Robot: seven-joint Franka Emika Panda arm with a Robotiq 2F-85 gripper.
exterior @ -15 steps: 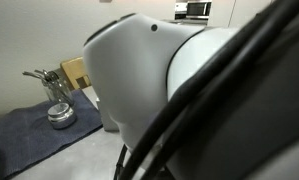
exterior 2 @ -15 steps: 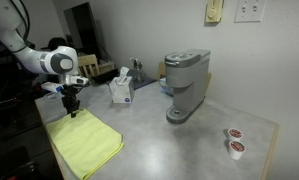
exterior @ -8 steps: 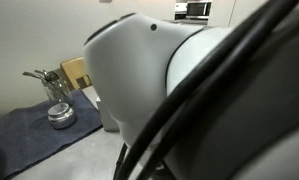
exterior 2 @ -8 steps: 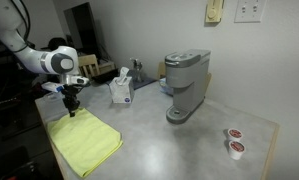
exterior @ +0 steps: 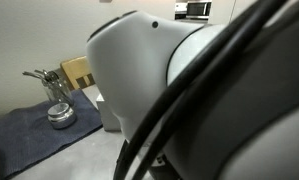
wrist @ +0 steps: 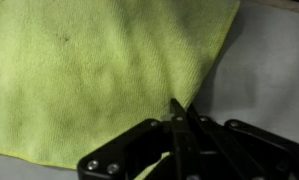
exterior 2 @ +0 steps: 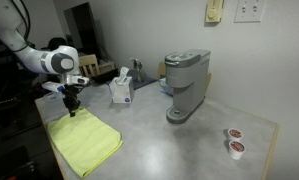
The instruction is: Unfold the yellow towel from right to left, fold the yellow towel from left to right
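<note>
The yellow towel [exterior 2: 85, 143] lies flat on the grey counter near its front left edge. In the wrist view the yellow towel [wrist: 99, 70] fills most of the picture, and its right edge runs down to my fingertips. My gripper [wrist: 179, 108] is shut, with the towel's edge pinched between the two dark fingers. A strip of yellow also shows under the jaws. In an exterior view the gripper [exterior 2: 72, 110] points straight down onto the towel's far corner. The arm's white body [exterior: 179, 80] blocks most of an exterior view, so the towel is hidden there.
A white tissue box [exterior 2: 121, 90] with a white tissue stands behind the towel. To the right are a coffee maker [exterior 2: 186, 85] and two coffee pods [exterior 2: 234, 141]. A dark blue mat [exterior: 29, 135] carries a glass jar of metal utensils. The counter edge [exterior 2: 51, 150] runs just left of the towel.
The arm's white body has shifted very slightly in the blocked exterior view. The gripper stays at the towel's far corner, and the towel has not moved.
</note>
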